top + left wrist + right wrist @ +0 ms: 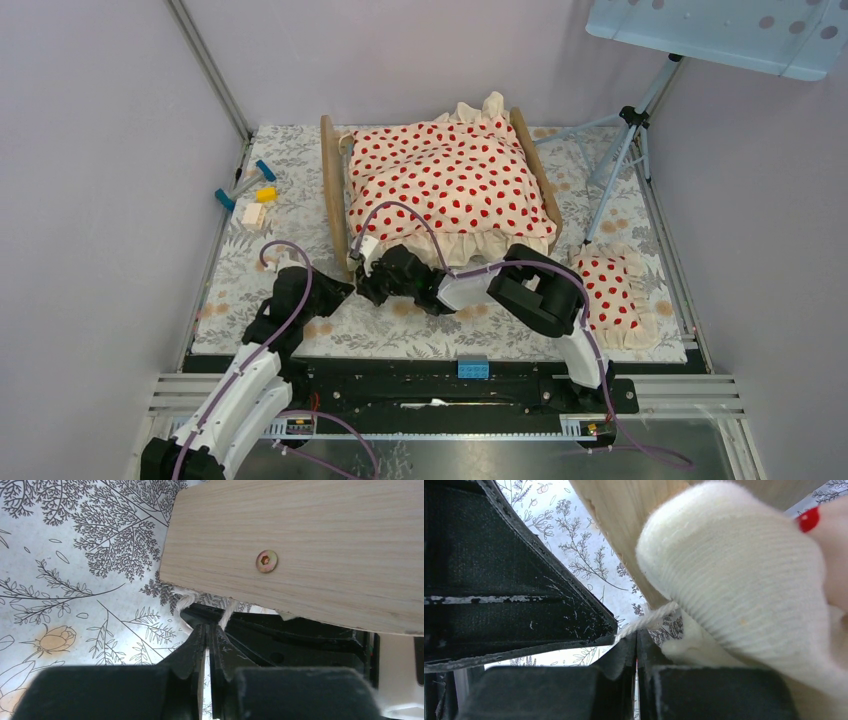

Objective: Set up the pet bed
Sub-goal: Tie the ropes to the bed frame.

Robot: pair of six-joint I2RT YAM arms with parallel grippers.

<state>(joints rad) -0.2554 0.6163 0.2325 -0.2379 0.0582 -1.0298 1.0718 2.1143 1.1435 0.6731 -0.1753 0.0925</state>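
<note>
Top external view: on the floral mat [300,335], small toy blocks [248,196] lie well left of the pet bed [335,190]. At the bed's near left corner the left gripper [207,630] is clenched just below the wooden end board, a cream thread [227,612] reaching its tips. Beside it the right gripper [636,636] is clenched too, the dotted blanket [450,175] that covers the bed crowding its camera; a dotted pillow [610,290] and a tripod [622,150] sit right of the bed.
</note>
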